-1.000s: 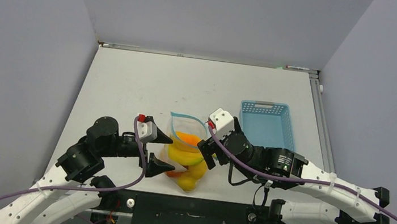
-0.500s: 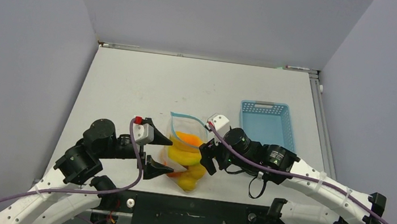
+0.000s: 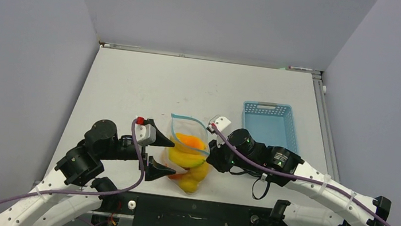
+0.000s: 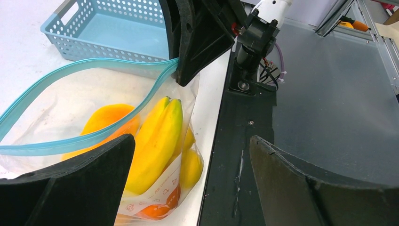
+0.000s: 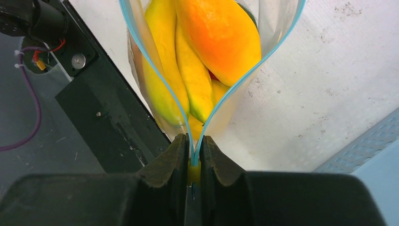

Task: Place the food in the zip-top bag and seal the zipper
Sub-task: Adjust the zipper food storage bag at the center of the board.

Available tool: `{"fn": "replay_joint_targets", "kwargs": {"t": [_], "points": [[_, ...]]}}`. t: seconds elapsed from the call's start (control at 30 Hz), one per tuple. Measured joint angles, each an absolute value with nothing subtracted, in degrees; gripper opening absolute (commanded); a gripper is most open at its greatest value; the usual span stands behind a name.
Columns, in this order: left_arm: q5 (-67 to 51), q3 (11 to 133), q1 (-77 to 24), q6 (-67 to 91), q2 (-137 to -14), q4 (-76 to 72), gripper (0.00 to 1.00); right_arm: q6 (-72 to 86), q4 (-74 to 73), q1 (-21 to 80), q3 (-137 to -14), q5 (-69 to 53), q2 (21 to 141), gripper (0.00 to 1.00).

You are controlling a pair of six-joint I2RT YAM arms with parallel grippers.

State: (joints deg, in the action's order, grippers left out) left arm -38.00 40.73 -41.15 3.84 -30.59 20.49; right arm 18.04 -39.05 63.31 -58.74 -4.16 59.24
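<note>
Food (image 5: 221,33) already bagged, the right claw (image 5: 193,146) is pinching one end of the zipper (image 4: 117,60) on the zip-top bag (image 3: 187,157) at the near edge of the counter (image 3: 133,81); its mouth is gaping unsealed, the left claw (image 3: 164,154) hovering wide open, empty

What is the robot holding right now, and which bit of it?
The right gripper is pinched shut on the zip-top bag, at one end of its zipper. The left gripper is open, holding nothing.
</note>
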Motion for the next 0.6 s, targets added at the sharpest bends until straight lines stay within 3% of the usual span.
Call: {"fn": "replay_joint_targets", "kwargs": {"t": [0.23,0.6], "points": [[-37.7,40.9,-41.2,3.7,-30.6,20.6,0.89,15.4,-39.4,63.3,-59.5,-4.4,59.9,0.05],[-35.0,48.0,-41.2,-0.5,-31.2,22.7,0.89,5.6,-43.5,63.4,-70.7,-10.0,66.1,0.05]]}}
